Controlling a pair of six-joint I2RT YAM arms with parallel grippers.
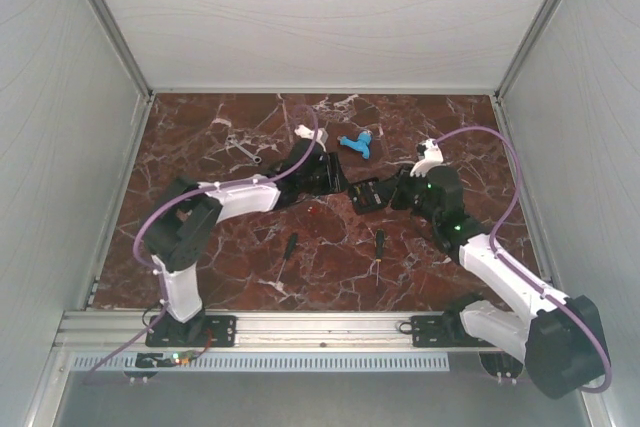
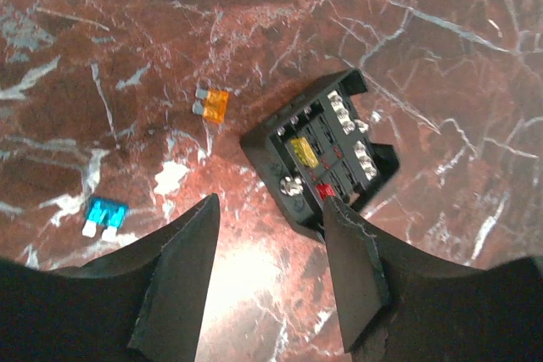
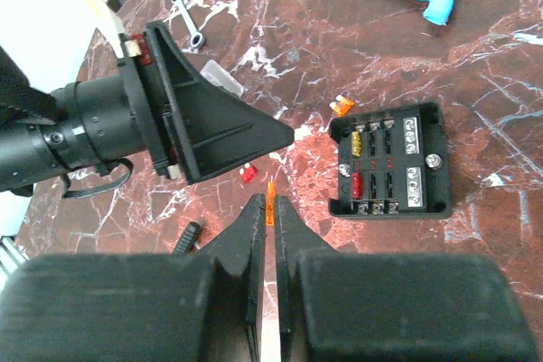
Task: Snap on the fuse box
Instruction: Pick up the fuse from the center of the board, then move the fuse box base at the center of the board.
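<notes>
2 states: left end effector (image 2: 271, 209) apart, empty, by fuse box (image 2: 318, 158); right end effector (image 3: 268, 203) together, maybe pinching orange fuse (image 3: 270, 191).

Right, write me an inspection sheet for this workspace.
Surface: dark red marbled table.
Job's things: fuse box uncovered, yellow and red fuses seated; lid not identified.
Clutter: loose orange fuse, blue fuse, blue plastic piece, wrench, two screwdrivers.
Grippers: left gripper open, close to the box; right gripper shut on a thin orange piece.
Cables: purple cable looped along each arm.
Surroundings: white walls, metal rail at the near edge.
</notes>
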